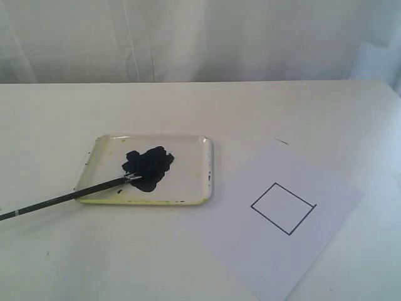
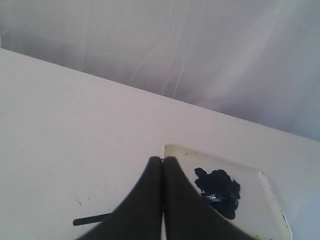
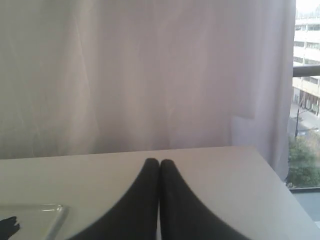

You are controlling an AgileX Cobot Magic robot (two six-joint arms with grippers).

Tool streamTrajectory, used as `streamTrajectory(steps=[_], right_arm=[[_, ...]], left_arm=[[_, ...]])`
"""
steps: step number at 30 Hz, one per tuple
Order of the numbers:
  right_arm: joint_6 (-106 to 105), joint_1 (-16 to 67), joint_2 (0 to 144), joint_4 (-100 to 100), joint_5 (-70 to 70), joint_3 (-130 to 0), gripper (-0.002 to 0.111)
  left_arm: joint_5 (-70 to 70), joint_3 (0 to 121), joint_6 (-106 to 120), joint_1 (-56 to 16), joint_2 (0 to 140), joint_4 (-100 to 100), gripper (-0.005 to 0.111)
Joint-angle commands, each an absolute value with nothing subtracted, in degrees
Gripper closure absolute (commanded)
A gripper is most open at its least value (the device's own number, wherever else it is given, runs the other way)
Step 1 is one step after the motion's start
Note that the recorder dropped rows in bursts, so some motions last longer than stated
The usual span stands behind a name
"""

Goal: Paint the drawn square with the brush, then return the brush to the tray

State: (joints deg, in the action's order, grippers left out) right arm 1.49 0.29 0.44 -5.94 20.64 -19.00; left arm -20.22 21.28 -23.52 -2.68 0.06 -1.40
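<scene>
The whitish tray with a yellow-stained rim lies left of centre, a dark paint blotch in it. The thin black brush rests across the tray's near-left rim, its tip in the blotch and its handle running out to the left. The drawn square, tilted with a white interior, is on a white paper sheet to the right. Neither gripper shows in the exterior view. My left gripper is shut and empty, above the table short of the tray; the brush handle lies beside it. My right gripper is shut and empty.
A white curtain hangs behind the table's far edge. A short dark mark lies on the table beyond the paper. A corner of the tray shows in the right wrist view, and the table's edge with a window lies beyond that gripper.
</scene>
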Motion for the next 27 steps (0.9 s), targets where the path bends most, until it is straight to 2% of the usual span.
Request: streamTrajectory(steps=[1,7,10,16,19,24,27], right_arm=[[1.65,0.0,5.19,-7.68,29.3,-27.32,0.108],[-0.73,0.0,17.35,-7.68,36.09,-39.61,0.108],[-4.81,0.0,23.34,-6.9,35.67,-42.41,0.108],[-7.88,0.0,32.47,-7.87,38.44,-44.73,0.107],[-9.24,0.0,36.47,-9.48,39.27,-45.73,0.099],[-9.52,0.0,42.58,-10.27,38.38,-46.39,0.073],[-12.94,0.0,47.59,-11.11,38.09,-46.52,0.062]], left_arm=[[-34.18,30.52,-17.13,-3.01,3.1,-1.77,0.106],[-43.8,43.4,-8.21,-3.01,16.59,-1.66,0.106],[-48.45,48.5,-5.6,-3.01,25.41,-1.66,0.106],[-49.07,52.7,-4.54,-3.01,37.2,-1.66,0.106],[-49.07,54.48,-4.15,-3.01,42.46,-1.66,0.106],[-50.07,57.93,-3.22,-3.01,51.03,-1.66,0.106],[-50.64,60.54,-0.96,-3.01,56.78,-1.66,0.106]])
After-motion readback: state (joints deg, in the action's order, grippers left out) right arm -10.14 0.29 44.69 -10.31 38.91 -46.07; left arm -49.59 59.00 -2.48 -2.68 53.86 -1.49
